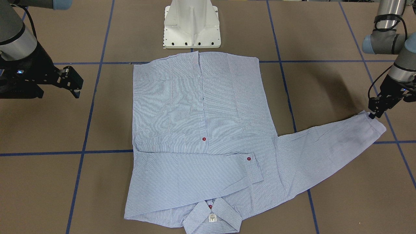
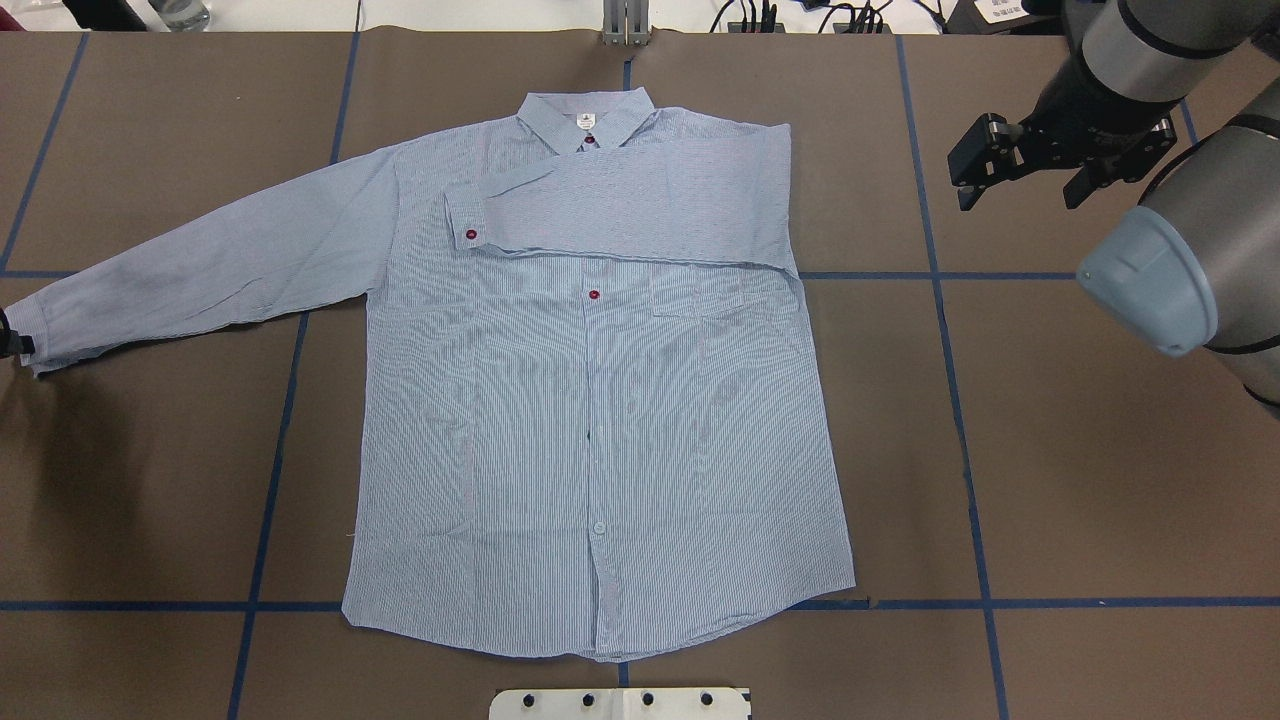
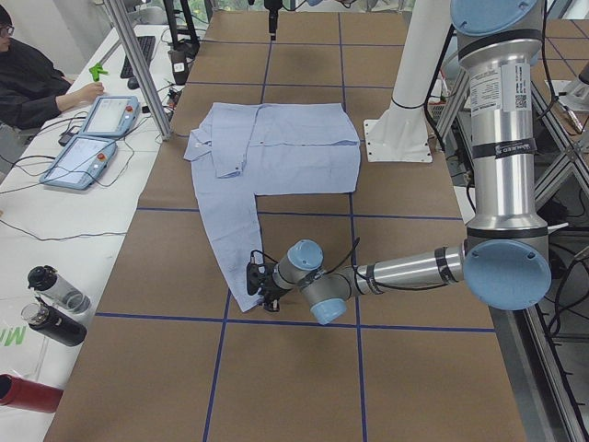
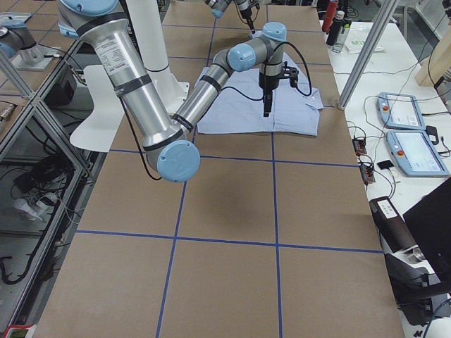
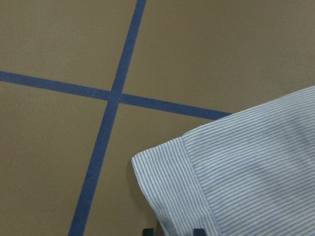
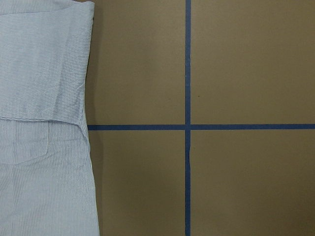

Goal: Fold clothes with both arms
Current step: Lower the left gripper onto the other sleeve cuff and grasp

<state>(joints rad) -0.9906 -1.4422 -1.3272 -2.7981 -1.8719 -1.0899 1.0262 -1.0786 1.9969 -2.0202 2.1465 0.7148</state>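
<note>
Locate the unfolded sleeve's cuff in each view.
Front-facing: cuff far right.
Overhead: cuff at far left edge.
Exterior left: cuff low, left of centre.
Exterior right: too small to tell.
Left wrist: cuff bottom centre.
Right wrist: not in it.
Landmark: left gripper at the cuff's end.

A light blue-and-white striped shirt is spread flat on the counter, front up and buttoned, its collar turned away from the robot's base. 1 sleeve is folded across the chest, a red button on its cuff; the other sleeve is stretched out sideways. The left claw is set low at that sleeve's cuff — whether it is gripped cannot be made out. The right claw is held over the counter, well apart from the shirt, its fingers spread.
</note>
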